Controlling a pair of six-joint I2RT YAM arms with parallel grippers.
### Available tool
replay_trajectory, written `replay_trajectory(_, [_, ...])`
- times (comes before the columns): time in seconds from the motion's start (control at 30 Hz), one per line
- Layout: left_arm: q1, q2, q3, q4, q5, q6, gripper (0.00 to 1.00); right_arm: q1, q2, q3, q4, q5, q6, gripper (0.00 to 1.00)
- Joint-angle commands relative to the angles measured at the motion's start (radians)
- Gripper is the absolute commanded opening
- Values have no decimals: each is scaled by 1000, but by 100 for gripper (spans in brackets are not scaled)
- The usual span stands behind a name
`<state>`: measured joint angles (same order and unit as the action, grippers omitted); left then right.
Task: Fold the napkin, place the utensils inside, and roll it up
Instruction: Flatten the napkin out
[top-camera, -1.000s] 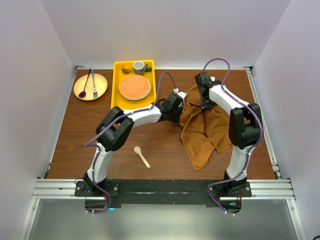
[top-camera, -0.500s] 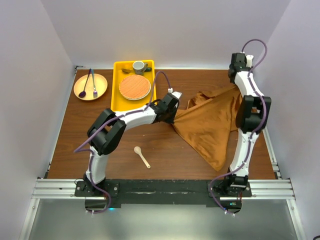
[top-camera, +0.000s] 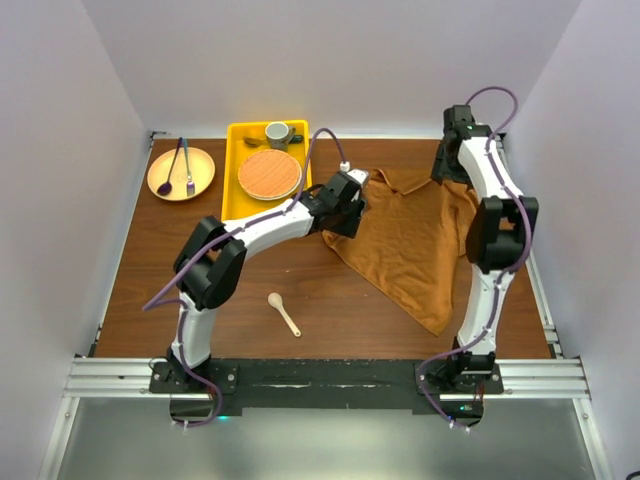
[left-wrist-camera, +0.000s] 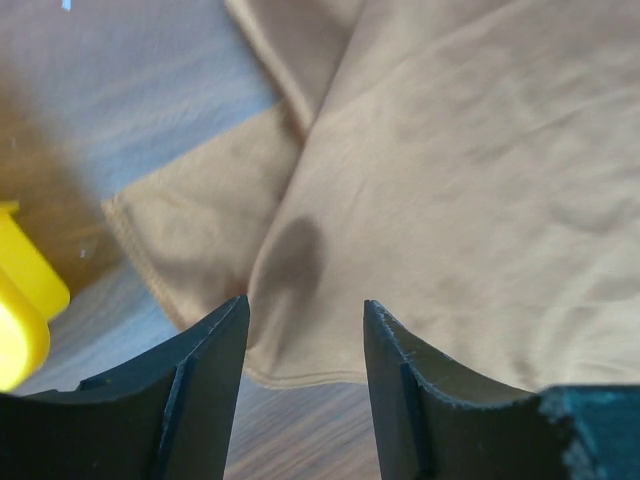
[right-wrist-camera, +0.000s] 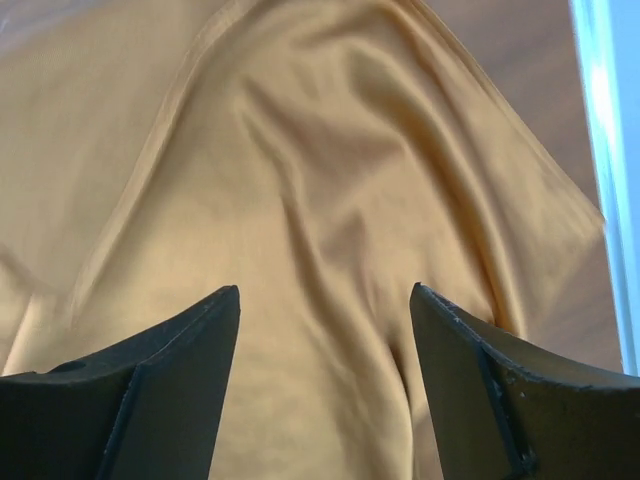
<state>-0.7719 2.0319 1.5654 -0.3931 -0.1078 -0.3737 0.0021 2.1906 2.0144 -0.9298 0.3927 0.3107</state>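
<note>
One napkin (top-camera: 410, 240), rust-brown and rumpled, lies spread on the right half of the table (top-camera: 200, 270). Its broad edge faces the far side and it narrows to a single corner pointing at the near right, so its long axis runs slantwise from far left to near right; a folded flap shows along its left side. The left gripper (top-camera: 345, 215) hangs over the napkin's left corner, fingers moderately parted, the cloth lying beneath them and not pinched. The right gripper (top-camera: 447, 170) is over the far right edge of the cloth, jaws spread wider and holding nothing. The pale spoon (top-camera: 284, 313) lies well apart on bare wood toward the near left, bowl to the far left and handle slanting near right. Farther off, a yellow tray (top-camera: 230, 170) carries a round orange mat (top-camera: 269, 173) and a small cup (top-camera: 278, 133). Left of it, a tan plate (top-camera: 205, 170) holds a purple spoon (top-camera: 165, 186) and a dark fork (top-camera: 187, 165). Plain white walls enclose the brown tabletop.
</note>
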Motion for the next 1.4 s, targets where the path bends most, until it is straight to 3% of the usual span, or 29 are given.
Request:
replay_trajectory(0.0, [8,-44,88,-7,78,36,53,-28,-185,-199,-29,-12,74,69])
replay_trajectory(0.13, [14,-52,96,-26,151,22,51,-123,-255,-359,81,-60,125,35])
replay_trajectory(0.17, [14,-56,91,-29,172,21,50,-138,-256,-388,91,-49,126,18])
replay_trajectory(0.27, [14,-88,68,-42,197,25,50,-148,-239,-442,124,37,126,11])
replay_trajectory(0.53, [14,-235,-70,-53,198,42,51,-188,-164,-545,261,72,81,12])
replay_trajectory(0.73, [14,-314,-142,-55,194,30,52,-234,-109,-554,270,152,79,13])
replay_trajectory(0.87, [14,-358,-159,-79,175,25,52,-260,-14,-424,286,309,-28,16])
replay_trajectory(0.97, [16,-383,-171,-108,157,18,52,-245,15,-285,211,272,-47,21])
replay_trajectory(1.03, [16,-394,-171,-119,155,18,52,-196,-35,-273,153,252,-38,27])
replay_trajectory(1.13, [16,-397,-173,-99,175,22,52,-136,-202,-362,91,282,16,51])
replay_trajectory(1.2, [16,-380,-147,-93,186,30,52,-131,-297,-494,104,210,27,66])
replay_trajectory(1.27, [16,-346,-105,-96,201,54,52,-122,-449,-636,106,15,73,67])
replay_trajectory(1.37, [19,-326,-82,-101,207,59,52,-71,-494,-784,169,-114,68,61])
